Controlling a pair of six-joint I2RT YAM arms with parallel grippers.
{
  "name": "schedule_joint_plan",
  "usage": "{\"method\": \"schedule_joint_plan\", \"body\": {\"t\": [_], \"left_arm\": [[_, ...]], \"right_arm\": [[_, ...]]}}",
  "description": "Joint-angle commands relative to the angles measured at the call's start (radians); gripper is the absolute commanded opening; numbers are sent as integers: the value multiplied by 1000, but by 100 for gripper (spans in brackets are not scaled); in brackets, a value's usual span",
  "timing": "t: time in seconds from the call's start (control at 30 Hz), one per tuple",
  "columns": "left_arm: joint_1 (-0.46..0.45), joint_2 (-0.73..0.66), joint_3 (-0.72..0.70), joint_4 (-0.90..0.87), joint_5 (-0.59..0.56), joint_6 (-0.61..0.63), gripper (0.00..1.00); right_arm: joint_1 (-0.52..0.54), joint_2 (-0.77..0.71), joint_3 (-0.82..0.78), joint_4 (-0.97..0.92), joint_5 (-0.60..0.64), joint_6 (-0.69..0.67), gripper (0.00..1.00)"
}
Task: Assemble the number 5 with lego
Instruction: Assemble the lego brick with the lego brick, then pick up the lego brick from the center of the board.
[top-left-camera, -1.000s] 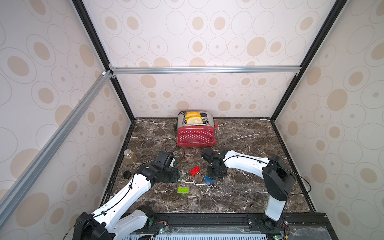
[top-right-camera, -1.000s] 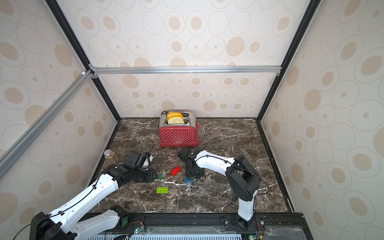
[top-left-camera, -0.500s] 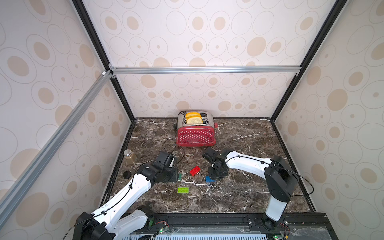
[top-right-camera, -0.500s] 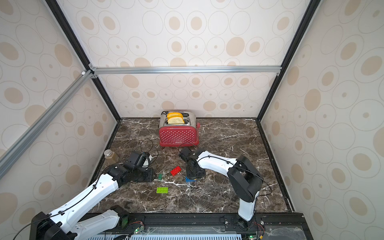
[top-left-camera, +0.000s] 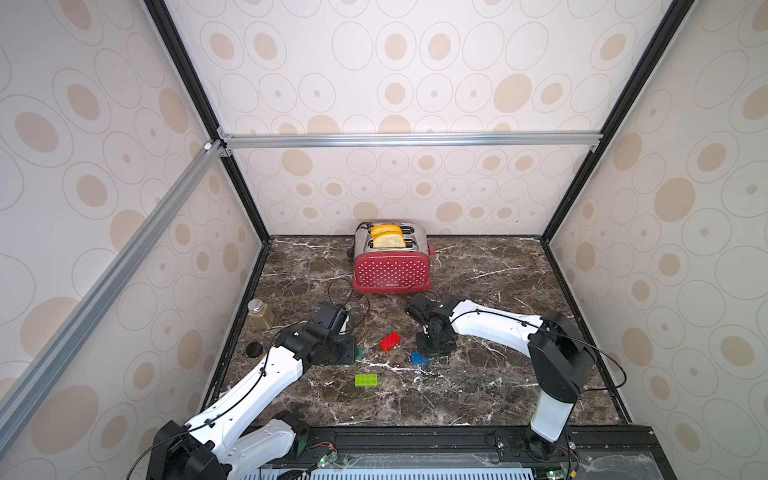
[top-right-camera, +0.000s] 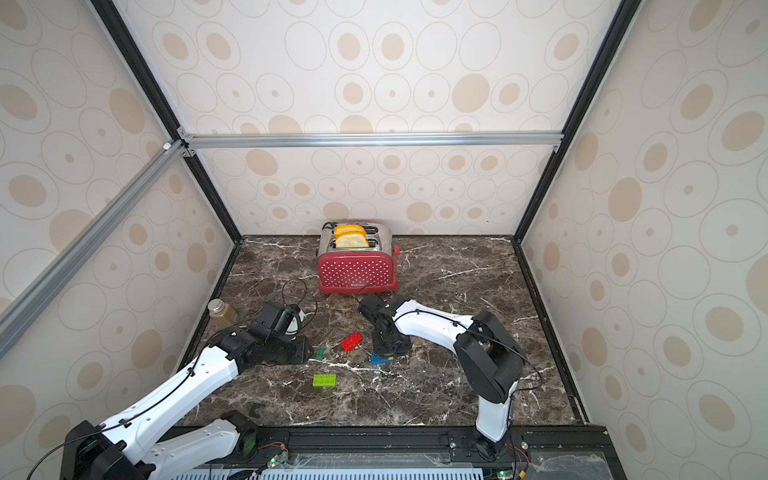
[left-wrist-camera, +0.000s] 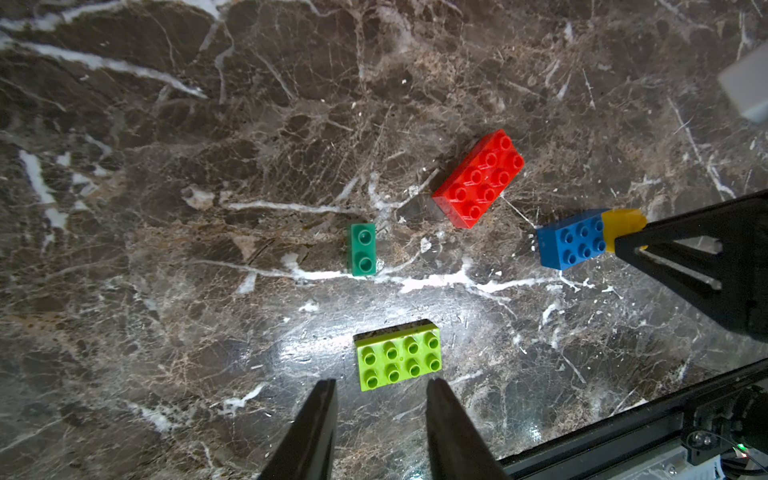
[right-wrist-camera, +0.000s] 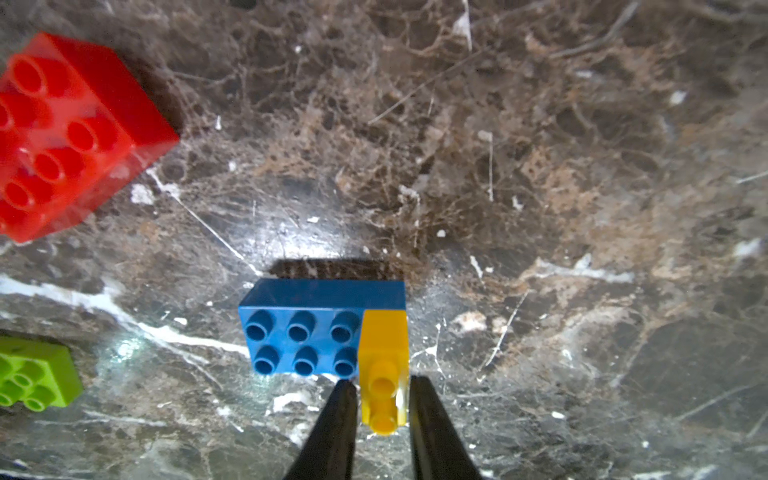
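Okay, yellow brick (right-wrist-camera: 382, 353) sits on one end of the blue brick (right-wrist-camera: 303, 332), right gripper (right-wrist-camera: 383, 382) jaws hugging it, can't tell if pinching or loose; looks like the press-on step, next needs a clean lift-off. Left gripper (left-wrist-camera: 381, 381), spread and empty, hovers by the lime-green brick (left-wrist-camera: 397, 355); red brick (left-wrist-camera: 480, 178) and dark-green brick (left-wrist-camera: 363, 249) lie loose. Both top views mostly hide yellow under the claw, seating unclear.

Robot lab test cell; closed box of circle-print wall panels (top-left-camera: 415, 62) on black frame posts (top-left-camera: 615, 120) w/ a bare aluminium bar (top-left-camera: 407, 139) across; 2 white arms, left arm (top-left-camera: 266, 374) & right arm (top-left-camera: 490, 324), mounted on a black rail (top-left-camera: 415, 440) w/ loose cables & small lit circuit boards (top-left-camera: 326, 459); marble-look tabletop (top-left-camera: 478, 386) carries staged props: toaster (top-left-camera: 390, 270), jar (top-left-camera: 259, 313), lego (top-left-camera: 390, 341).
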Motion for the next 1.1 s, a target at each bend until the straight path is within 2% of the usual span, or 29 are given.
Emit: {"method": "schedule_joint_plan", "body": {"t": [0.0,0.37,0.53,0.67,0.77,1.07], "left_arm": [[4,-14,20,-32,-20,5,40],[3,-23,15,-40,-35,-9,42],[5,-16,8,-53,-72,-40,42],[4,-9,-9,-33,-72,-56,47],[5,23,-10,-18,-73,-59,48],[4,172,5,63,-49,-54,40]], "right_arm": [[-4,-12,28,-41,13,-13,32],[-3,-134,3,-17,7,-70,34],[-4,-191,-17,44,-45,-123,34],[-3,-183,-5,47,-76,-152,35],[-3,-181,-6,49,-87,-162,35],[-14,-252,-83,64,-93,-184,35]]}}
